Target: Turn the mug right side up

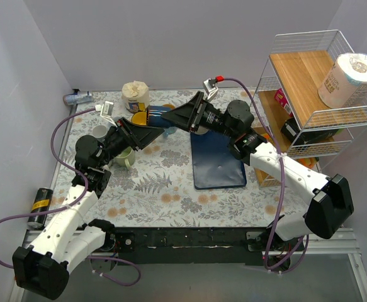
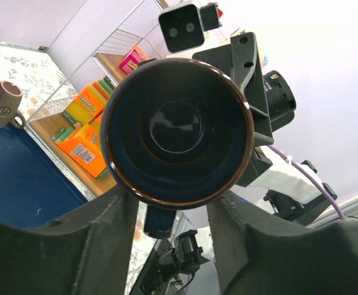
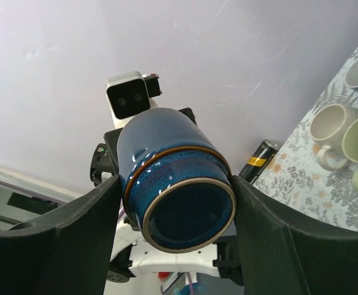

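Two-arm handover, judged: mug [image 3: 179, 184] is clamped in right gripper [image 3: 175, 187] jaws, rim flanked by left gripper [image 2: 172, 198] jaws (grip can't be told); firm L clamp reqd next.

Pale walls [image 1: 170, 38]; floral tabletop [image 1: 164, 189]; floor [image 1: 202, 283] possibly grey.

White-and-black arms [image 1: 63, 223], purple cables [image 1: 233, 79]

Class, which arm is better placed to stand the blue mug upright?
Left, probably: the left gripper faces the open mouth of the blue mug, so tilting down sets it mouth-up. The right gripper faces its base.
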You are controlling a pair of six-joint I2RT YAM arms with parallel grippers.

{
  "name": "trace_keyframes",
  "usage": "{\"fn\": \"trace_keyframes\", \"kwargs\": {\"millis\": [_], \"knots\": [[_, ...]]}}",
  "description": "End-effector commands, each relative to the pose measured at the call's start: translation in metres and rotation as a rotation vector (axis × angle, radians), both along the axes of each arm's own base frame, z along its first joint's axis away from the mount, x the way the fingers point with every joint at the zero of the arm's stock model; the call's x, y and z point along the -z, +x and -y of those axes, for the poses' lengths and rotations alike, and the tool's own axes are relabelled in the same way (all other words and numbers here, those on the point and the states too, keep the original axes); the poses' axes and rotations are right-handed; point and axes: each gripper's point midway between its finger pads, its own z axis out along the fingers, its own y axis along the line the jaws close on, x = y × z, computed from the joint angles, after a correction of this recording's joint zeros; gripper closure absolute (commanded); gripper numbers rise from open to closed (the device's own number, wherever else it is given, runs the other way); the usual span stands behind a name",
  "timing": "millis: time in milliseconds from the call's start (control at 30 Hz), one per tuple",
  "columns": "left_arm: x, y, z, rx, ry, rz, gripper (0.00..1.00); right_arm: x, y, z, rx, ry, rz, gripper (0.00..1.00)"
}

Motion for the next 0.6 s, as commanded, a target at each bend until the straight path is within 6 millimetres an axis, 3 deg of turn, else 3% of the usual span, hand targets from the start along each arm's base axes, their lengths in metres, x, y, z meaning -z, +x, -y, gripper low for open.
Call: {"fn": "trace_keyframes", "kwargs": {"millis": [0,133,233,333,400,433,500,533,567], "knots": [[-0.019,-0.001,-0.003,-0.024,-0.026,0.036,0.59,-0.056,-0.018,0.013,0.085,0.123,0.229,0.99],[-0.018,-0.001,-0.004,-0.033,-0.023,0.034,0.77,-0.054,-0.020,0.012,0.098,0.116,0.237,0.99],[-0.018,0.000,-0.004,-0.036,-0.021,0.028,0.97,-0.052,-0.019,0.012,0.104,0.103,0.243,0.99],[-0.015,0.005,-0.006,-0.060,-0.003,0.014,1.00,-0.044,-0.018,0.011,0.111,0.062,0.237,0.99],[-0.009,0.009,-0.007,-0.084,0.026,-0.006,1.00,-0.030,-0.015,0.013,0.134,0.013,0.251,0.80],[-0.008,0.013,-0.010,-0.114,0.036,-0.012,1.00,-0.026,-0.010,0.018,0.176,-0.004,0.237,0.47],[0.002,0.018,-0.014,-0.155,0.083,-0.038,1.00,0.001,-0.003,0.022,0.217,-0.101,0.198,0.29],[0.006,0.020,-0.016,-0.172,0.100,-0.045,1.00,0.003,0.003,0.029,0.268,-0.131,0.193,0.16],[0.009,0.024,-0.020,-0.203,0.114,-0.056,1.00,0.027,0.007,0.033,0.285,-0.229,0.150,0.08]]}}
